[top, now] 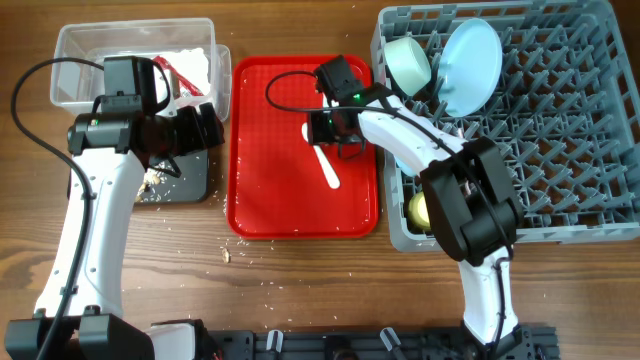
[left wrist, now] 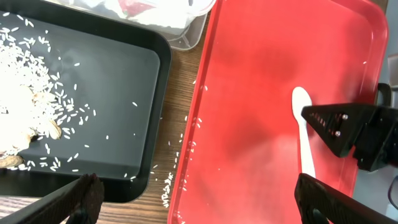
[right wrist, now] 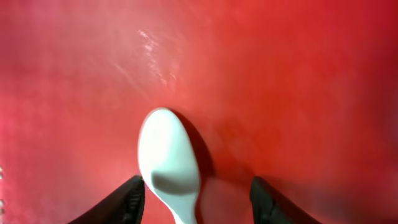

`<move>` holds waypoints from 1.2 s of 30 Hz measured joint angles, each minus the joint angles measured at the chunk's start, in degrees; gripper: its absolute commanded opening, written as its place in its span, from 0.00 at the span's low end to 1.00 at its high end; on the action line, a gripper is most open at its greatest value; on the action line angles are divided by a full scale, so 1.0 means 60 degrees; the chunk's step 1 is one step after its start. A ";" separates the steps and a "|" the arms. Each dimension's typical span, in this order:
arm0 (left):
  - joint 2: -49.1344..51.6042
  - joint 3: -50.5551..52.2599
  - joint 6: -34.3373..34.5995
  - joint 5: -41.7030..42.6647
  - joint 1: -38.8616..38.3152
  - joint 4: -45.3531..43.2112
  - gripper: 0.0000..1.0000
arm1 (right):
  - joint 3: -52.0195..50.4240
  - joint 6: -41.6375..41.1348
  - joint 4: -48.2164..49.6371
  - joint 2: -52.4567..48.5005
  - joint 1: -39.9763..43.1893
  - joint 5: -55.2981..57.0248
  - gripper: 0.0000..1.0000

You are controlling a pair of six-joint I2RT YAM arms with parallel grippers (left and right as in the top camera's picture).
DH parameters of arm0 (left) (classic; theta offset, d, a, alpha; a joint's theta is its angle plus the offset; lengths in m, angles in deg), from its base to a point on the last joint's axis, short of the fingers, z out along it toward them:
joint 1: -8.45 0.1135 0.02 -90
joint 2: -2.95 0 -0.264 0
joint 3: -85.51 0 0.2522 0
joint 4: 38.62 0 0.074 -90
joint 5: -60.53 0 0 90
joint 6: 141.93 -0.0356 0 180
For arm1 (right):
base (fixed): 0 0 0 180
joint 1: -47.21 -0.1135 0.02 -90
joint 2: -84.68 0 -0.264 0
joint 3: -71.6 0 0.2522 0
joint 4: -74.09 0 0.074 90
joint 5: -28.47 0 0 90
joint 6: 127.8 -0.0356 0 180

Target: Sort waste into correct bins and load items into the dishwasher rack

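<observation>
Straddling the white plastic spoon (right wrist: pixel 168 158) on the red rectangular serving tray (top: pixel 260 190), the right pincer (right wrist: pixel 199 202) stands open and empty, with the spoon's bowl between its fingers. The step in hand looks like the pickup. Next it should close, lift, and carry the spoon to the large grey pegged plastic dishwasher rack (top: pixel 560 130). The left pincer (left wrist: pixel 199 205) gapes wide, holding nothing.

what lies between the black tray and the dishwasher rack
The red serving tray, carrying the white spoon, with the open right gripper over the spoon. The overhead view shows it.
</observation>
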 measured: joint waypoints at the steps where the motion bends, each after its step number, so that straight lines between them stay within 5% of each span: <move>1: 0.0000 0.0000 0.0000 0.0000 0.0000 0.0000 1.00 | 0.0000 0.0117 0.0284 -0.0022 0.0000 -0.0029 0.60; 5: 0.0000 0.0000 0.0000 -0.0004 0.0000 0.0000 1.00 | 0.0055 0.0331 0.1096 -0.0310 -0.0091 -0.0051 0.58; 9: 0.0000 0.0000 0.0000 -0.0004 0.0000 0.0000 1.00 | 0.0404 0.0386 0.0969 -0.0576 -0.0197 -0.0284 0.24; 12: 0.0000 0.0000 0.0000 -0.0004 0.0000 0.0000 1.00 | 0.0437 0.0109 0.0696 -0.0630 -0.0197 -0.0419 0.20; 15: 0.0000 0.0000 0.0000 -0.0004 0.0000 0.0004 1.00 | 0.0532 -0.0219 0.0364 -0.0634 -0.0200 -0.0696 0.51; 24: 0.0000 0.0000 0.0000 0.0000 0.0000 0.0000 1.00 | 0.0929 -0.0259 -0.1883 -0.0561 -0.0168 -0.1650 0.56; 31: 0.0000 0.0000 0.0000 -0.0004 0.0000 0.0000 1.00 | 0.0969 0.0350 -0.2153 -0.0546 -0.0463 -0.0765 0.05; 36: 0.0000 0.0000 0.0000 0.0000 0.0000 0.0000 1.00 | 0.0943 0.0124 -0.2098 -0.0605 -0.0546 -0.0612 0.04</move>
